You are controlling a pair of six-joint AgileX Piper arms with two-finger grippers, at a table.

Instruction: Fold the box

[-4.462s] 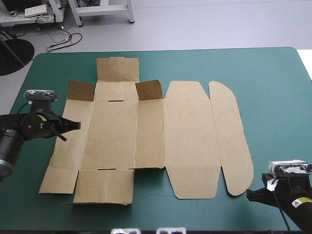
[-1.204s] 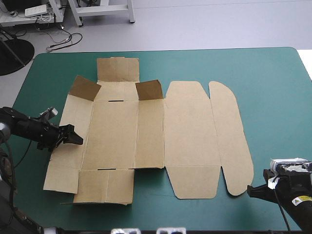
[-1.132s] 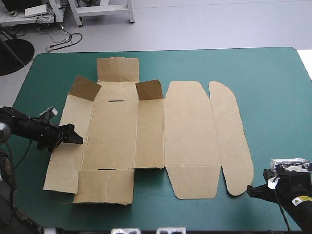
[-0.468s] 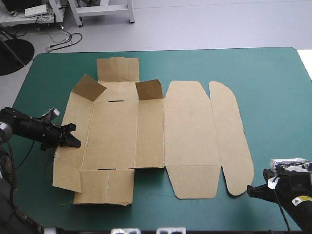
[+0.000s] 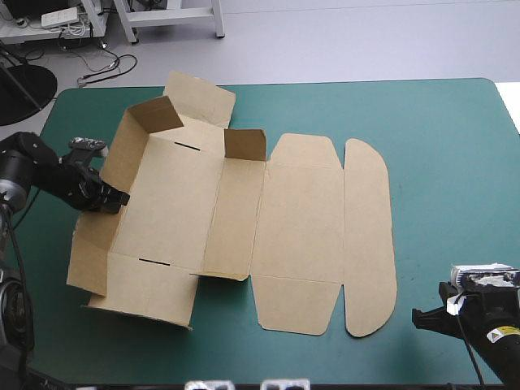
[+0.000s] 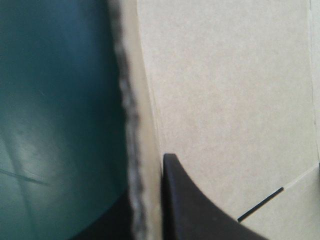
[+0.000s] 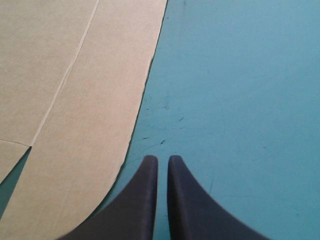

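Sideways, left tool (image 5: 119,200) clamped on the box (image 5: 183,203) wall; right tool (image 7: 162,158) closed, low

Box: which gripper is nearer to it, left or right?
Left. The left gripper is shut on the left wall of the box; the right gripper is apart, beside its rounded flap.

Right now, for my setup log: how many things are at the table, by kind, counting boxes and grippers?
Box: 1
Grippers: 2, the left gripper and the right gripper
Total: 3
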